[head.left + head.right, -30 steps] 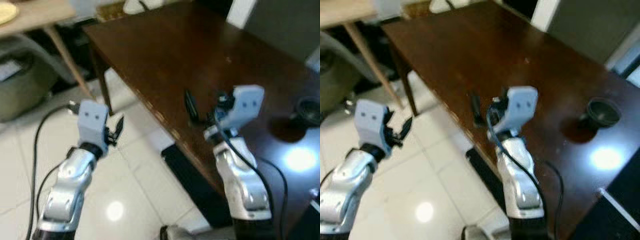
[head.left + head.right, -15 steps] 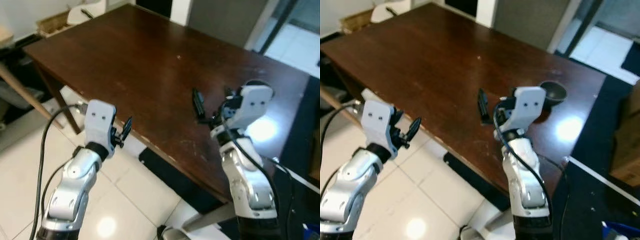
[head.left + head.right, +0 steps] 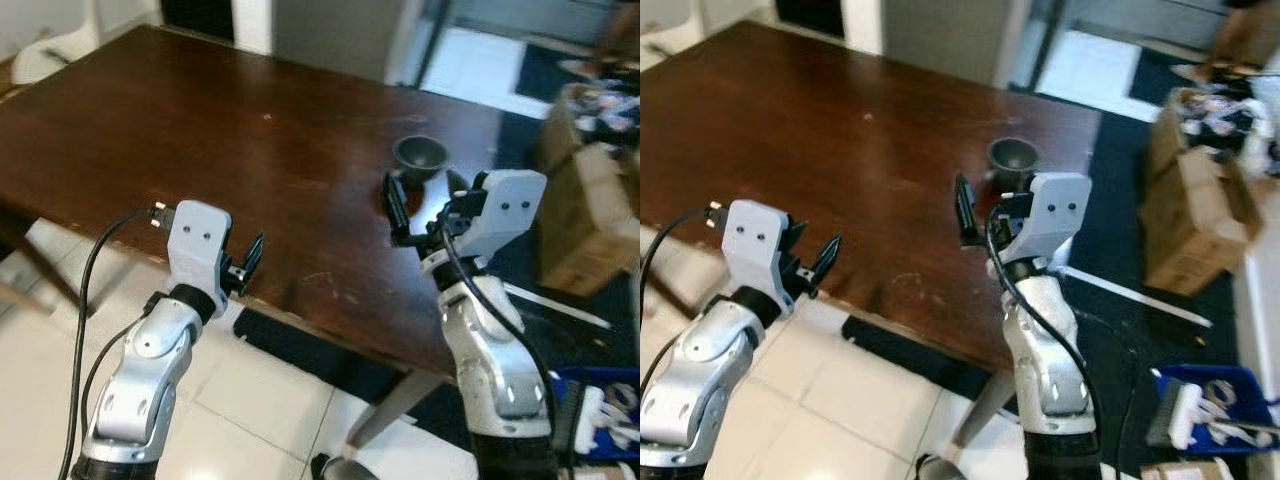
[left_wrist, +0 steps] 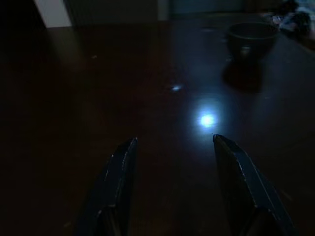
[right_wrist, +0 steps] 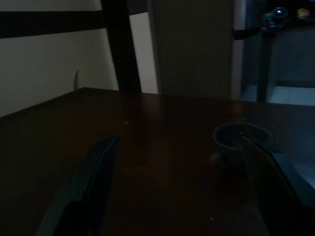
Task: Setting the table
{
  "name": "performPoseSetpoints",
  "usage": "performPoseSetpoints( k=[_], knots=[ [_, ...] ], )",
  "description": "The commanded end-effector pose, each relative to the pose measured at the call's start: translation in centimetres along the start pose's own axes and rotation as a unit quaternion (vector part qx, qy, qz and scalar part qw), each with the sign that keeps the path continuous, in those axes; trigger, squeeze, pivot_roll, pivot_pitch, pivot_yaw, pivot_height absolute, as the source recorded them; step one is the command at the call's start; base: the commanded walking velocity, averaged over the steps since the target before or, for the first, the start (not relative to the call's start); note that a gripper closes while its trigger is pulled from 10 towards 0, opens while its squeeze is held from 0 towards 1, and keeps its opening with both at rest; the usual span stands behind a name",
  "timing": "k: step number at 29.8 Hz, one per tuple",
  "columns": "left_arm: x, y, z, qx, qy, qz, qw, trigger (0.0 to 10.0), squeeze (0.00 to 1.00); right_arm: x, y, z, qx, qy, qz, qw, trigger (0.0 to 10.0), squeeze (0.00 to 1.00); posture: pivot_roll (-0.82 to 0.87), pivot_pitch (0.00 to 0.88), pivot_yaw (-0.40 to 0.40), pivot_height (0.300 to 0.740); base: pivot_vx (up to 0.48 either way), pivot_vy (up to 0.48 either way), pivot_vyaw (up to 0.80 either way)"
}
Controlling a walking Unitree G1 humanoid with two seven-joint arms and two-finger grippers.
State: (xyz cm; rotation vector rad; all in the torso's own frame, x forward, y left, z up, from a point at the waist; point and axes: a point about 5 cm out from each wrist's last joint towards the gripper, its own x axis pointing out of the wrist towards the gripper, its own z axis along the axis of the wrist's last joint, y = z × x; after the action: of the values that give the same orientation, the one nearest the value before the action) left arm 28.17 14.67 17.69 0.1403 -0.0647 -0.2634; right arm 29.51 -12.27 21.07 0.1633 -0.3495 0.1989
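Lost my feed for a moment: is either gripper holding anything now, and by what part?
Nothing is held. The left gripper and right gripper are both open and empty; the dark bowl sits untouched on the table.

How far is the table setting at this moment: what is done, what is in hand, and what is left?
Done: one dark bowl stands on the brown table, near its far right edge. In hand: nothing. The left gripper is open at the near edge, and the right gripper is open above the table, facing the bowl. Left: probably most of the job, since I see no other dishes or cutlery on the table.
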Motion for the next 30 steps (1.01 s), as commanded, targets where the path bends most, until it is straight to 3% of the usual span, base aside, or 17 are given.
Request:
performPoseSetpoints(
  k=[1, 23, 29, 30],
  knots=[
    [-0.06, -0.09, -0.51, 0.001, 0.009, -0.001, 1.000, 10.0, 0.02, -0.17, -0.12, -0.36, -0.001, 0.009, -0.001, 1.000, 10.0, 0.00, -0.09, 0.053, 0.039, 0.740, 0.000, 0.000, -0.79],
    [0.50, 0.43, -0.60, 0.015, 0.015, 0.021, 1.000, 10.0, 0.02, 0.16, -0.05, -0.36, 0.004, 0.012, 0.013, 1.000, 10.0, 0.00, -0.09, 0.053, 0.040, 0.740, 0.000, 0.000, -0.79],
    [0.69, 0.58, -0.61, 0.007, 0.014, 0.035, 0.999, 10.0, 0.01, 0.29, 0.22, -0.59, 0.073, 0.029, 0.039, 0.996, 10.0, 0.00, -0.09, 0.054, 0.042, 0.740, 0.000, 0.000, -0.79],
    [0.80, 0.42, -0.48, 0.000, 0.009, 0.034, 0.999, 10.0, 0.00, 0.20, 0.86, -0.51, 0.110, 0.042, 0.089, 0.989, 10.0, 0.00, -0.09, 0.055, 0.044, 0.740, 0.000, 0.000, 0.00]
  ],
)
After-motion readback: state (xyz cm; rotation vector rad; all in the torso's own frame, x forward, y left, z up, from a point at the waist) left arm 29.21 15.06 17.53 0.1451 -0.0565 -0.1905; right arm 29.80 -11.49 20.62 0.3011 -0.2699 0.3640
